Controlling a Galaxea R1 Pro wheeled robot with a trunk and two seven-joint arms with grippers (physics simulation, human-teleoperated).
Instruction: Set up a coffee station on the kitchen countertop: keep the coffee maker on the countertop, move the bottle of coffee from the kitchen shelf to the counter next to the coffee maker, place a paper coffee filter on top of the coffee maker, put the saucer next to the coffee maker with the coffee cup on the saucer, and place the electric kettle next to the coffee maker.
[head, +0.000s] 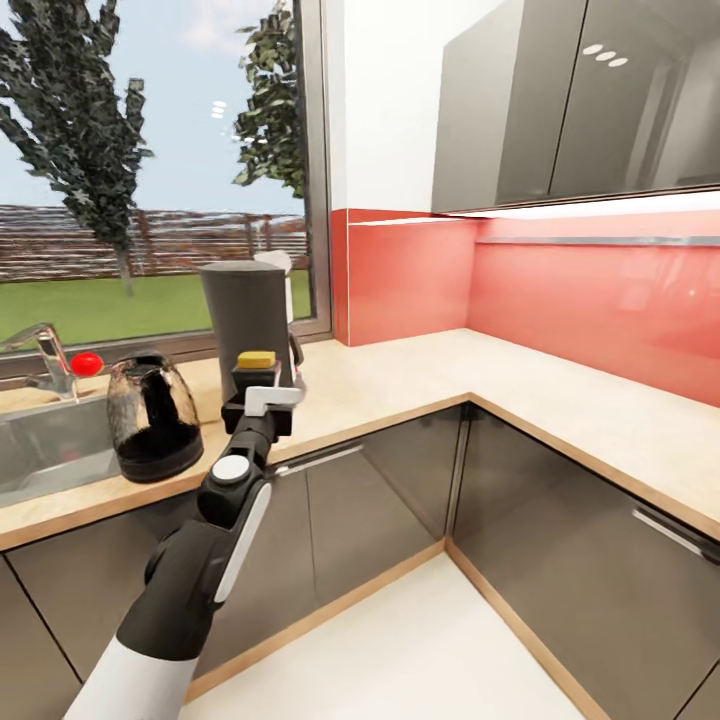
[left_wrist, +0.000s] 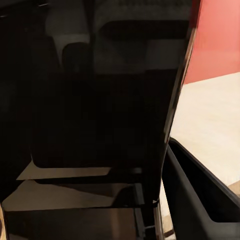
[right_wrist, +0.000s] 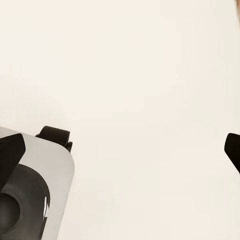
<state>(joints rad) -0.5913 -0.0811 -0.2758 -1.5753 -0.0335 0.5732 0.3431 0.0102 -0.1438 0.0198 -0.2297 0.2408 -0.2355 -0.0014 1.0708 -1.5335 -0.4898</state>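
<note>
The tall dark grey coffee maker (head: 245, 310) stands on the pale countertop (head: 420, 375) by the window. A dark glass electric kettle (head: 152, 415) sits just to its left. My left gripper (head: 262, 385) reaches in at the coffee maker's front and is shut on the dark bottle of coffee (head: 256, 362), whose yellow cap shows above the wrist. The left wrist view has the bottle's dark body (left_wrist: 100, 125) right up close, with one finger (left_wrist: 200, 195) against its side. My right gripper (right_wrist: 120, 152) hangs open over the pale floor. Something white (head: 276, 262) peeks from behind the coffee maker's top.
A steel sink (head: 40, 445) and a faucet with a red knob (head: 87, 363) lie left of the kettle. The counter turns a corner and runs along the red backsplash (head: 560, 300) to the right. Grey wall cabinets (head: 580, 100) hang above. My own base (right_wrist: 35, 195) shows below the right gripper.
</note>
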